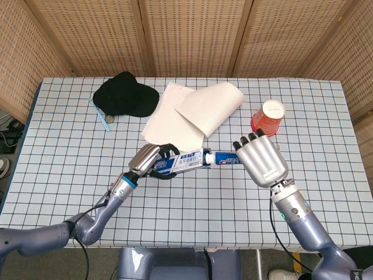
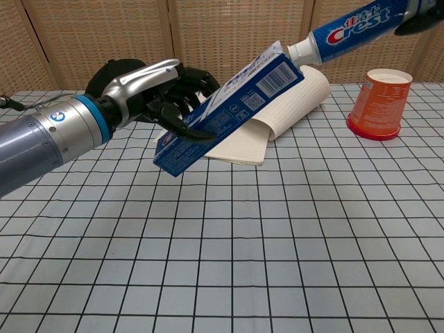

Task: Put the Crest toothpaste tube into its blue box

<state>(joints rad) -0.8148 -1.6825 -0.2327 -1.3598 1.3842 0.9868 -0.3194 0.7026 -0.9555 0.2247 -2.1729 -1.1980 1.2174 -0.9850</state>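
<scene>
Left hand: its dark fingers are wrapped around the blue box, holding it clear of the surface.
Box: tilted, its far end raised toward the upper right in the chest view; barcode face turned to the camera.
Right hand: grasps the Crest toothpaste tube at its rear end; only the dark fingertips show at the top right edge of the chest view.
Tube: held in the air, slanting down to the left, white cap leading.
Tube and box: the cap sits right at the raised end of the box; whether it is inside the opening I cannot tell.
Head view: box and tube form one line between the two hands.
Surface: checked cloth.
Behind: an open notebook, a black cap, and an orange paper cup upside down near the right hand.
</scene>
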